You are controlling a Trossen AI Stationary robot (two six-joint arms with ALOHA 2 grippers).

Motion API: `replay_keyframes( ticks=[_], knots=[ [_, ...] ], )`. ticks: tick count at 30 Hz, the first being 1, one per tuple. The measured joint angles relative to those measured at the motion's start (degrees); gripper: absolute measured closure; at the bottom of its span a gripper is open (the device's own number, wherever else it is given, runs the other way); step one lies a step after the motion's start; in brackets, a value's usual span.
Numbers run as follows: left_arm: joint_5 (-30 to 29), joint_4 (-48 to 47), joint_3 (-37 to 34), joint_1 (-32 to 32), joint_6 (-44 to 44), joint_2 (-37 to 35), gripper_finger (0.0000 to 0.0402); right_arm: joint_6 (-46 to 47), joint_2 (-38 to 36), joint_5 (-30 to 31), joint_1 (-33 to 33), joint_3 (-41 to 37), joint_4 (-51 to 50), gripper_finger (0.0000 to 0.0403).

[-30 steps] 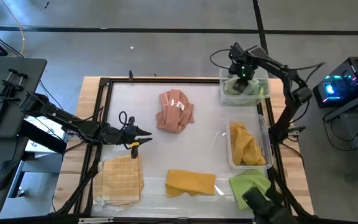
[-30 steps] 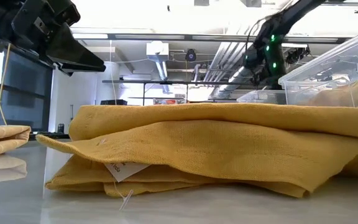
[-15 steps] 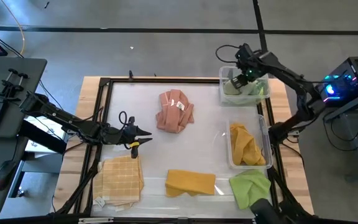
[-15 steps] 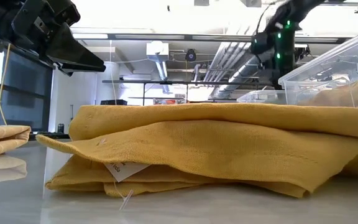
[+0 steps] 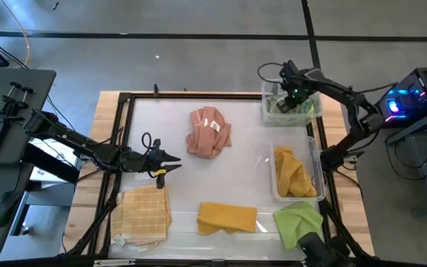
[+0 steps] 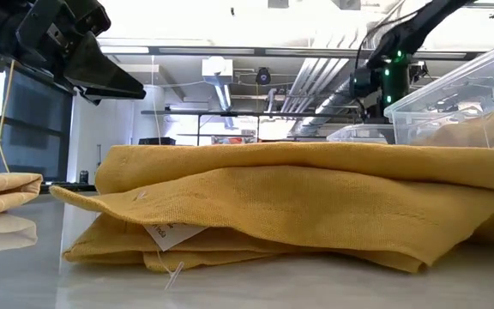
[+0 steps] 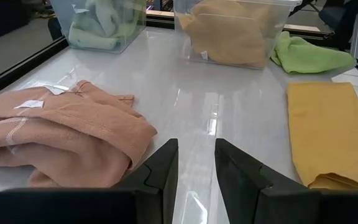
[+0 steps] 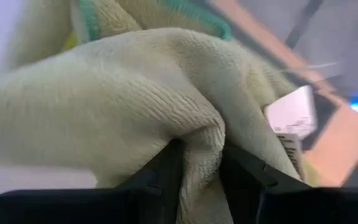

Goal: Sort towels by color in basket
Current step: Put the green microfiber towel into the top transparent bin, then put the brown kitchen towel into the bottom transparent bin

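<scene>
My right gripper (image 5: 293,96) is down in the far clear bin (image 5: 267,115) at the table's right, shut on a pale green towel (image 8: 166,81). My left gripper (image 5: 170,164) hovers open over the table's left middle, beside the crumpled salmon pink towel (image 5: 209,132), touching nothing. A tan check towel (image 5: 145,213) and a folded mustard towel (image 5: 227,217) lie flat near the front edge. A lime green towel (image 5: 299,222) lies at the near right. Another mustard towel (image 5: 293,174) sits in the nearer clear bin. My right gripper pinches a raised fold of the pale green towel (image 8: 199,134) between its two fingers, several layers thick. The fingers come from above, pointing down into the far bin. The rest of the towel (image 5: 296,110) lies bunched in the bin under the gripper.
A dark frame (image 5: 128,100) borders the white table top. The two clear bins stand along the right edge, the nearer one (image 5: 316,152) close to the lime green towel. Open table surface lies between the pink towel and the bins (image 7: 229,99).
My right gripper rose a little over the far bin, toward the far edge, then came back down into it, while the right arm's elbow swung out to the right. The left arm and the towels on the table stayed as they were.
</scene>
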Motion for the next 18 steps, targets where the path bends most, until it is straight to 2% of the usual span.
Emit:
replay_keyframes(
  ticks=[6, 11, 15, 18],
  knots=[
    [0.0, 0.0, 0.0, 0.0, 0.0, 0.0, 0.0307, 2.7, -4.2, -0.2, 0.0, 8.6, -8.0, 0.0281],
    [0.0, 0.0, 0.0, 0.0, 0.0, 0.0, 0.0307, 5.1, -12.2, 0.1, 3.9, 9.0, -3.9, 0.0279],
    [0.0, 0.0, 0.0, 0.0, 0.0, 0.0, 0.0307, 6.7, -19.0, -4.0, 14.9, 4.0, 3.4, 0.0279],
    [-0.2, 0.0, 0.0, 0.0, 0.0, 0.0, 0.0307, 9.4, -22.4, -5.5, 28.2, -2.4, 17.2, 0.0279]
  ],
)
